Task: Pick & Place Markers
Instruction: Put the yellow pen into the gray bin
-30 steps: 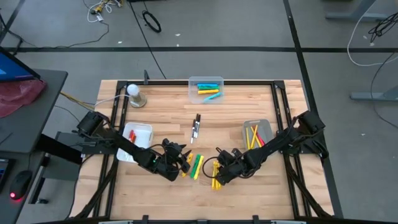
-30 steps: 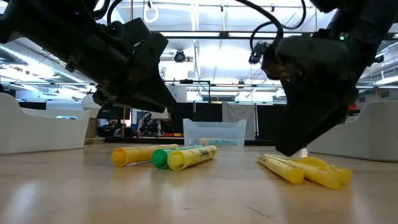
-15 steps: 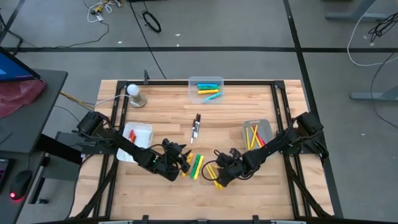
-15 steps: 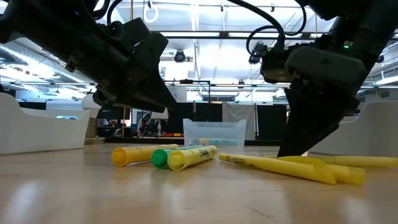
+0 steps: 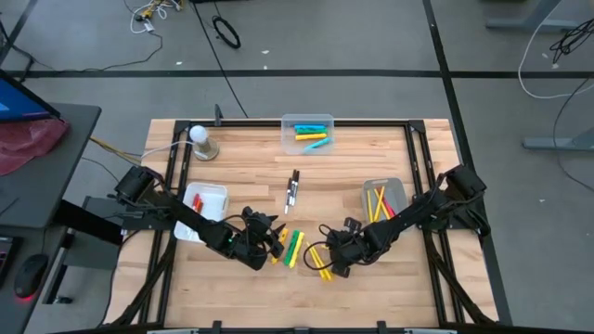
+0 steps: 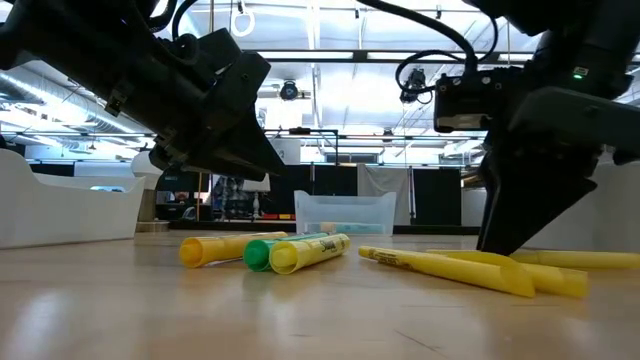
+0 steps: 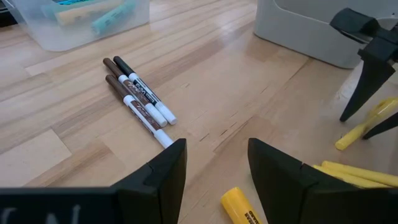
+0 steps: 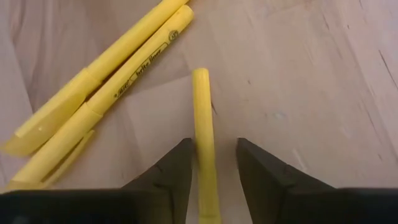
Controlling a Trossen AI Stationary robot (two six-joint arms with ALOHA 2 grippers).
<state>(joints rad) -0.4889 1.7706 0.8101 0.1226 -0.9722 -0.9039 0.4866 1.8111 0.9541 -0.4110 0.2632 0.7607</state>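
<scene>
A slim yellow marker (image 8: pixel 203 137) lies between the fingers of the right gripper (image 8: pixel 209 163), its far end pointing away past two more slim yellow markers (image 8: pixel 93 93) that rest side by side just beside it on the wooden table (image 5: pixel 371 278). The fingers straddle the barrel with a narrow gap on the right side only and do not visibly pinch it, so a closing squeeze that lands off-centre could roll the round barrel out sideways, or nudge its neighbours, which lie near enough to be caught along with it. Seen from above, this cluster sits near the table's front edge, just right of the chunky yellow and green markers (image 5: pixel 292 247) at its middle. Beside those, the left gripper (image 7: pixel 211 165) hovers low with its fingers spread and holding nothing. Beyond them, toward the table's centre, thin white markers (image 5: pixel 292 190) with dark caps lie together; the clear bin (image 5: pixel 307 133) at the far edge, the grey tray (image 5: pixel 393 188) on the right and the white tray (image 5: pixel 212 197) on the left ring the table.
</scene>
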